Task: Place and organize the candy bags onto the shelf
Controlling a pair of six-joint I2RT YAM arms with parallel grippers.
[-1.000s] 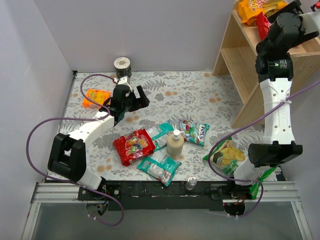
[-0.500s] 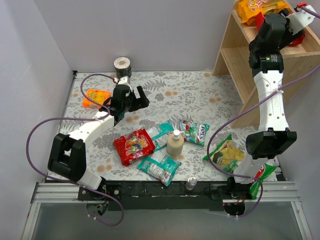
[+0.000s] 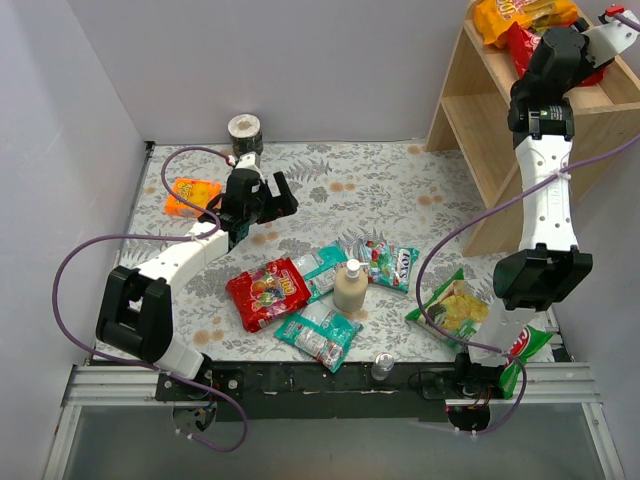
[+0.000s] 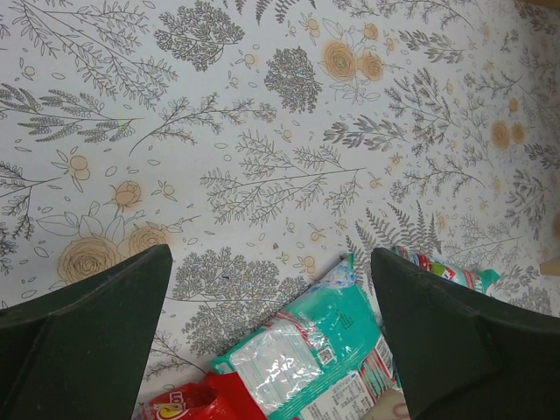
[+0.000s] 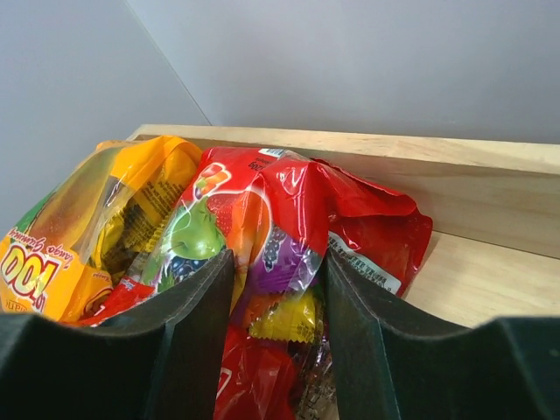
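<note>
Floral tablecloth (image 3: 400, 190) holds 7 bags not yet shelved — L gripper (image 4: 271, 302) hangs wide open, empty, teal bags (image 4: 302, 350) and red bag (image 3: 268, 293) close under its tips; R gripper (image 5: 278, 293) pinches second red bag (image 5: 289, 219) on shelf (image 5: 490, 219) top, orange-yellow bag (image 5: 96, 227) at its left — approx 2 of 9 up.

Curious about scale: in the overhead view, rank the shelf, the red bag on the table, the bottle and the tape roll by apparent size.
1. shelf
2. red bag
3. bottle
4. tape roll, only slightly smaller than the bottle
</note>
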